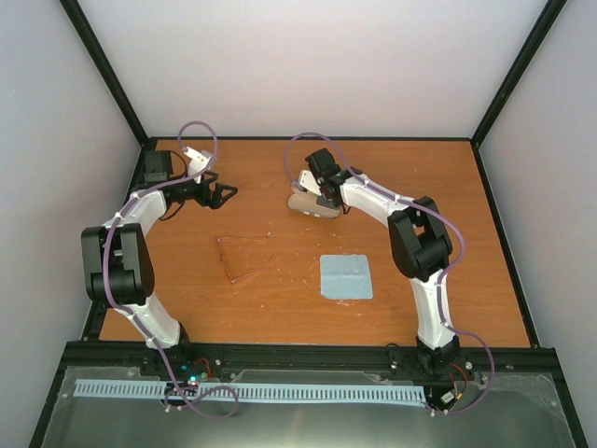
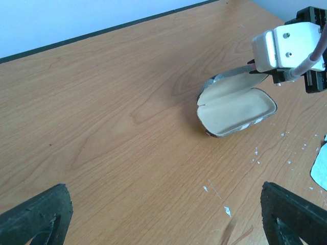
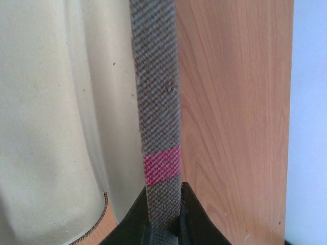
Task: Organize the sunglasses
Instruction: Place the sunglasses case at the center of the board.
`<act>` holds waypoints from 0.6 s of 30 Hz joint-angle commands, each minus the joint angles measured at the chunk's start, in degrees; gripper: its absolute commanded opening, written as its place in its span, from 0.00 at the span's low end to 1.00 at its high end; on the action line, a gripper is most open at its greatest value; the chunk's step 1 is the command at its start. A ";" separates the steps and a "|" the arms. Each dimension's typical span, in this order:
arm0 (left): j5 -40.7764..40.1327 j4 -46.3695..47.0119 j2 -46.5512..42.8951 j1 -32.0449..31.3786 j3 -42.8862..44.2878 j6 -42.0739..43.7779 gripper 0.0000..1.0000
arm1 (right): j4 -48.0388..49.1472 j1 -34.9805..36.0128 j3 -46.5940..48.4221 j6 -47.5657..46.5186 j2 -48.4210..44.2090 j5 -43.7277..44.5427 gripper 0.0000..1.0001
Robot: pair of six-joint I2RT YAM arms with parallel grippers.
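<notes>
The sunglasses point(image 1: 244, 257) lie faint and amber on the wood at mid-table; only a thin brown sliver of them point(image 2: 232, 232) shows in the left wrist view. The striped case point(image 1: 312, 203) lies open at the back, its cream lining up point(image 2: 235, 109). My right gripper point(image 1: 319, 189) is shut on the edge of the case's lid point(image 3: 158, 92), which stands between its fingertips point(image 3: 163, 219). My left gripper point(image 1: 224, 193) is open and empty above bare wood left of the case, with its fingers point(image 2: 36, 217) wide apart.
A light blue-grey cloth square point(image 1: 346, 276) lies flat to the right of the sunglasses, and its corner shows in the left wrist view point(image 2: 321, 168). White walls with black frame posts point(image 1: 107, 75) enclose the table. Small white flecks point(image 2: 226, 209) dot the wood.
</notes>
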 commanded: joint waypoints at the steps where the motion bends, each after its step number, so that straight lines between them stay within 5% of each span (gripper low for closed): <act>1: 0.88 0.55 -0.84 0.33 -0.22 0.32 1.00 | 4.68 0.58 -2.59 -7.00 -3.16 -5.50 0.03; 11: 0.60 2.38 -1.35 0.33 -2.39 -0.36 0.99 | 11.07 0.58 -6.71 -11.04 -1.89 -5.99 0.03; 18: 0.68 3.01 -1.53 0.33 -3.31 -0.77 0.99 | 12.08 0.73 -6.40 -8.49 -2.70 -4.47 0.34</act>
